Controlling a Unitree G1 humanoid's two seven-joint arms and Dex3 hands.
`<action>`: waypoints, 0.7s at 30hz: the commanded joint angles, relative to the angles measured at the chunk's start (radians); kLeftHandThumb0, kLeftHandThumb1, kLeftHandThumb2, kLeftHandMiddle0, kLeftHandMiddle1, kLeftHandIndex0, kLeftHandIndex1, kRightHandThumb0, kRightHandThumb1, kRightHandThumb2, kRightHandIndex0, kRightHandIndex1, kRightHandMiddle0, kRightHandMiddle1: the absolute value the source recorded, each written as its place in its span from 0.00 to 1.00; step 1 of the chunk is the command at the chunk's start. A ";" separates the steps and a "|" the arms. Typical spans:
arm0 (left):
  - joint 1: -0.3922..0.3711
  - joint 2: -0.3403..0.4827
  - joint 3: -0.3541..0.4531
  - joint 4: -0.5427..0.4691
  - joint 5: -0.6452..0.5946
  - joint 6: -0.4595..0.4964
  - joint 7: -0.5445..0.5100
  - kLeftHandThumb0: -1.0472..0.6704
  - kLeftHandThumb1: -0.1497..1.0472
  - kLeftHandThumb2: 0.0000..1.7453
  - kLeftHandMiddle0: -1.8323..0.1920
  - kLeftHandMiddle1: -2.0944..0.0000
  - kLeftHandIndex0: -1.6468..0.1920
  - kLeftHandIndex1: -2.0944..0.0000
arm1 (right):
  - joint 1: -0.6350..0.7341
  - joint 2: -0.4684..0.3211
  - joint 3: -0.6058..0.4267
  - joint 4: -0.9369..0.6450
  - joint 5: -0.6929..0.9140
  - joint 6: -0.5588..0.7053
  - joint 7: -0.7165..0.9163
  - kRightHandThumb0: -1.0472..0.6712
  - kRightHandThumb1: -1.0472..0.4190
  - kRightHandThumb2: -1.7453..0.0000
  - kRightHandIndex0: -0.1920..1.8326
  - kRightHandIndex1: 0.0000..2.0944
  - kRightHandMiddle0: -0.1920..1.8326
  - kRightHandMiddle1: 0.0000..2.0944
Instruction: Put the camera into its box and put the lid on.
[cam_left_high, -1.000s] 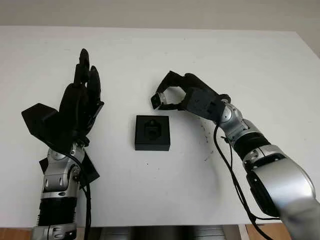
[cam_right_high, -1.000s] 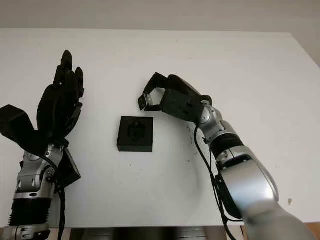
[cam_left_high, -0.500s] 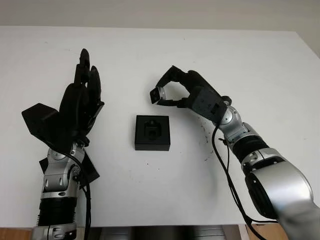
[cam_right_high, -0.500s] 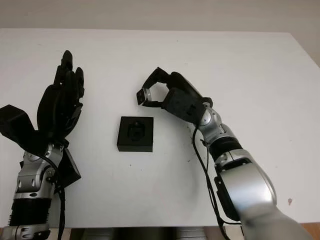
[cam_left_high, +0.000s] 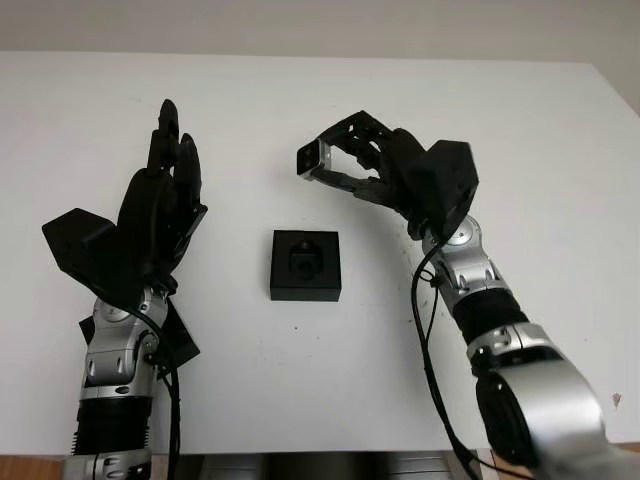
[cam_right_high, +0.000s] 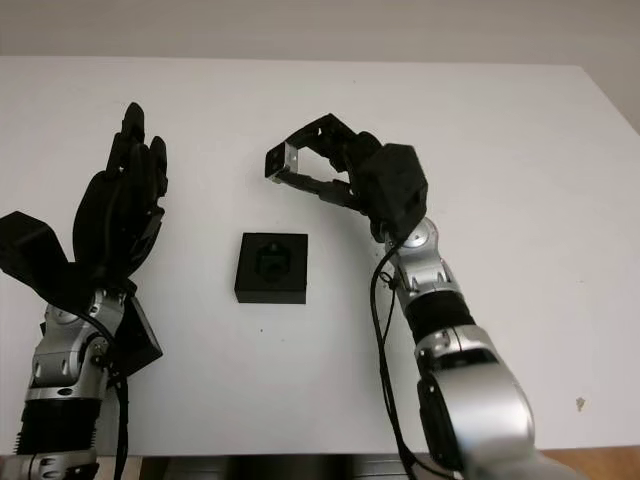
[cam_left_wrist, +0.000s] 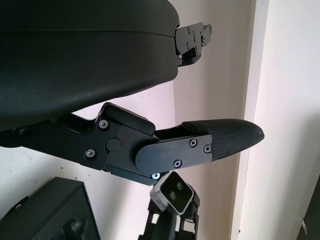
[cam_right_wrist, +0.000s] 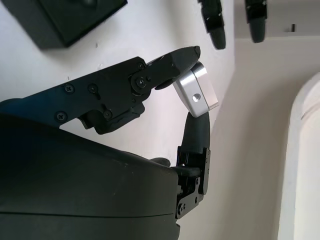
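A small silver-and-black camera (cam_left_high: 312, 158) is pinched between the fingertips of my right hand (cam_left_high: 325, 166), which is shut on it and held in the air past the far edge of the box. In the right wrist view, the camera (cam_right_wrist: 196, 95) shows as a silver block between two fingertips (cam_right_wrist: 176, 60). The black square box (cam_left_high: 281, 286) lies on the white table at the centre, with its moulded recess facing up. My left hand (cam_left_high: 160, 210) is raised and open, to the left of the box.
A flat black piece (cam_left_high: 181, 342), possibly the lid, lies on the table under my left forearm. The white table (cam_left_high: 520, 130) stretches wide to the right and far side. Its front edge runs close below both arms.
My right hand has risen and turned at the wrist, carrying the camera higher above the table. The left hand and the box have stayed put.
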 joint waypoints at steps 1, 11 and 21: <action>0.009 0.008 0.002 -0.018 -0.002 -0.009 -0.007 0.14 1.00 0.34 1.00 1.00 1.00 1.00 | 0.059 0.013 -0.007 -0.116 0.024 0.048 0.005 0.39 0.01 0.97 0.15 0.11 0.22 0.80; 0.011 0.006 0.002 -0.021 0.002 -0.011 -0.003 0.14 1.00 0.34 1.00 1.00 1.00 1.00 | 0.268 0.040 0.008 -0.412 0.052 0.176 0.018 0.37 0.01 0.97 0.16 0.08 0.21 0.81; 0.011 0.006 0.002 -0.018 -0.001 -0.010 -0.006 0.14 1.00 0.34 1.00 1.00 1.00 1.00 | 0.399 0.019 0.061 -0.526 -0.014 0.163 0.026 0.36 0.01 0.97 0.17 0.07 0.21 0.80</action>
